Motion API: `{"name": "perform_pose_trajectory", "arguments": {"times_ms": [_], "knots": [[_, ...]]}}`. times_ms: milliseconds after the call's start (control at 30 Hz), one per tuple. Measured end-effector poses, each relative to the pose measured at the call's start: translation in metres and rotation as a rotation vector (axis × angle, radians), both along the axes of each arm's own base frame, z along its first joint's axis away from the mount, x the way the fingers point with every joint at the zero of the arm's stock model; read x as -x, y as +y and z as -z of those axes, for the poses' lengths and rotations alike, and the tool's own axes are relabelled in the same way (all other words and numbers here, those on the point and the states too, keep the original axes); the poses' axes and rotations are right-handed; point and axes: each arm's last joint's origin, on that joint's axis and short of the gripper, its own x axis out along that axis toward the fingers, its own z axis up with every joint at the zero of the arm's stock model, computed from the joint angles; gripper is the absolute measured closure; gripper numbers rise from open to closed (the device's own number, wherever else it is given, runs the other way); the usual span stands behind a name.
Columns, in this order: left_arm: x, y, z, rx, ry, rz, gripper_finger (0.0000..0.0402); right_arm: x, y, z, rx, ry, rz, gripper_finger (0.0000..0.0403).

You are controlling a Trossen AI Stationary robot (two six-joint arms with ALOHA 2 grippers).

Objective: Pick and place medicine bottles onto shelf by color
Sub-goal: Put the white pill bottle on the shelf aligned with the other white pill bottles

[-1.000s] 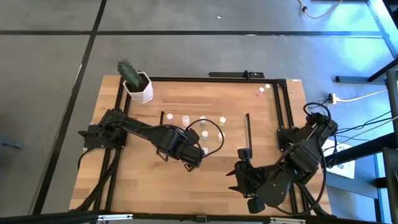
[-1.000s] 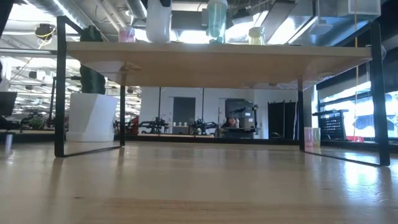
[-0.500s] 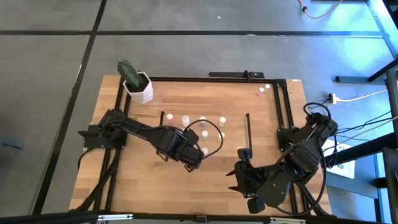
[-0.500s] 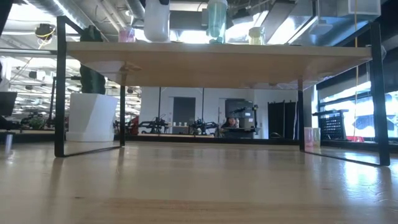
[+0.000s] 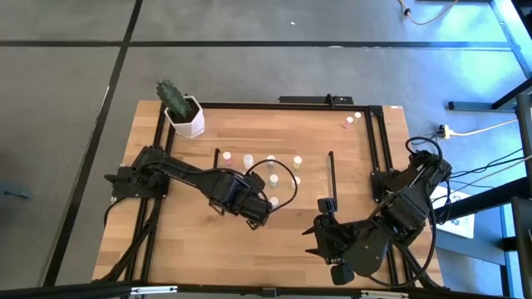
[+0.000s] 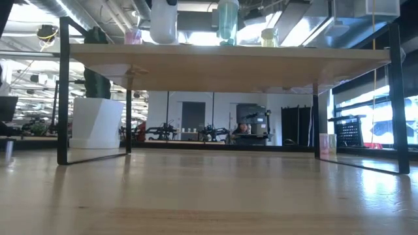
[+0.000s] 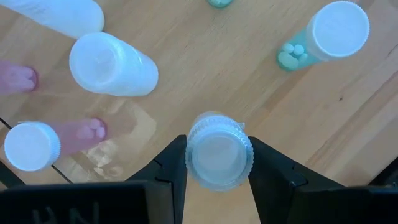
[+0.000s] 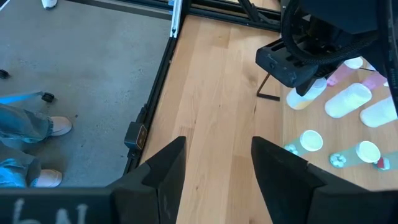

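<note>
The shelf (image 5: 331, 170) stands mid-table; its light-wood board (image 6: 261, 59) carries several small bottles with pale caps. My left gripper (image 5: 264, 208) reaches over the shelf's near side and is shut on a white bottle (image 7: 219, 158), also seen in the low view (image 6: 163, 23). Around it stand pink bottles (image 7: 37, 144), another white bottle (image 7: 112, 63) and a pale green bottle (image 7: 323, 34). My right gripper (image 8: 214, 146) is open and empty, near the table's front right (image 5: 326, 208). My left gripper pinches the white bottle between its two fingers, at the sides of its pale cap (image 7: 193, 155). The fingers come from above, pointing down. The bottle is upright, its base level with the shelf's top; whether it rests there or hangs just above, I cannot tell.
A white hexagonal pot with a cactus (image 5: 184, 115) stands at the table's far left corner. Two more small bottles (image 5: 352, 120) sit at the far right. The shelf's black end frames (image 6: 63, 91) rise from the table. Bare wood lies between the shelf and the near edge.
My left gripper has held the white bottle where it was. The bottle has stayed upright.
</note>
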Motion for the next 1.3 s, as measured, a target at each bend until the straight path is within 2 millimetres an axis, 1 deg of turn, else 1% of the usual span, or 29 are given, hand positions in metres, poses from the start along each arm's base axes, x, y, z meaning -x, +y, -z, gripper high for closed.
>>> {"name": "perform_pose_trajectory", "arguments": {"times_ms": [133,267,333,700,1300], "knots": [[-0.001,0.001,0.001,0.005,-0.004,-0.023,0.0278,0.0,0.0,0.0,0.0,0.0,0.0,0.022],[-0.002,0.003,0.01,0.016,0.032,-0.032,0.0276,0.0,0.0,0.0,0.0,0.0,0.0,0.022],[-0.003,0.003,0.011,0.018,0.026,-0.032,0.0275,0.0,0.0,0.0,0.0,0.0,0.0,0.022],[-0.005,0.009,0.012,0.019,0.023,-0.047,0.0273,0.0,0.0,0.0,0.0,0.0,0.0,0.022],[-0.006,0.012,0.012,0.002,0.019,-0.055,0.0193,0.0,0.0,0.0,0.0,0.0,0.0,0.022]]}}
